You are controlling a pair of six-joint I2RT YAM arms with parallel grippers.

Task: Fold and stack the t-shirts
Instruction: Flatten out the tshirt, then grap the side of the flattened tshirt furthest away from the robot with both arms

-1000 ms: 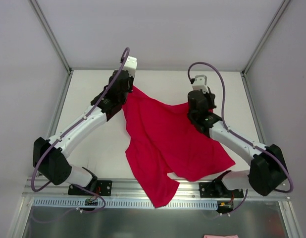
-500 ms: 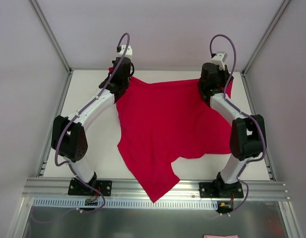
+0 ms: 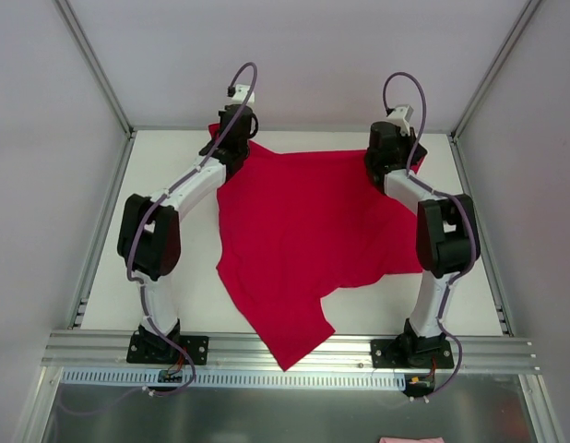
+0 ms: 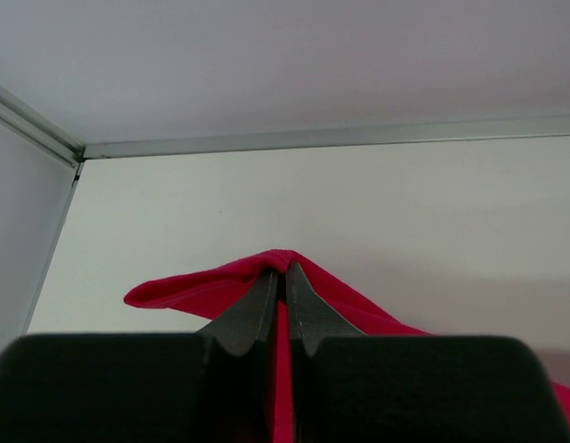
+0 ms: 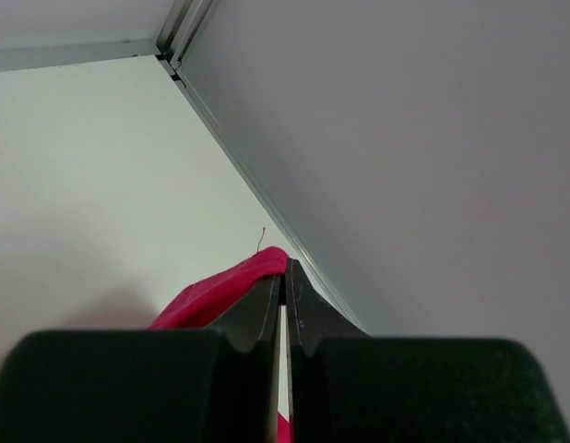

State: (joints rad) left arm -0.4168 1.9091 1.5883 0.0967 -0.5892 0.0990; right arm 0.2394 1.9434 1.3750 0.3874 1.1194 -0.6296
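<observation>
Red t-shirt (image 3: 303, 221) in both end effectors (image 4: 283, 270) (image 5: 285, 269)

Red t-shirt (image 3: 303, 240) (unfolded) on table

Surface: flat matte white tabletop (image 3: 174, 277), rectangular, with bare white showing on both sides of the cloth.
Borders: plain grey walls to the left, right and far side; a ribbed aluminium rail (image 3: 91, 349) runs along the near edge.
Lying on it: one plain crimson-red short-sleeved t-shirt of thin soft fabric (image 3: 303, 231), spread wide over the middle, lightly rumpled.
Far edge of cloth: stretched nearly straight close to the far wall, both corners raised.
Near end of cloth: narrows to a tongue that crosses the rail between the left arm base (image 3: 165, 349) and the right arm base (image 3: 409, 353).
</observation>
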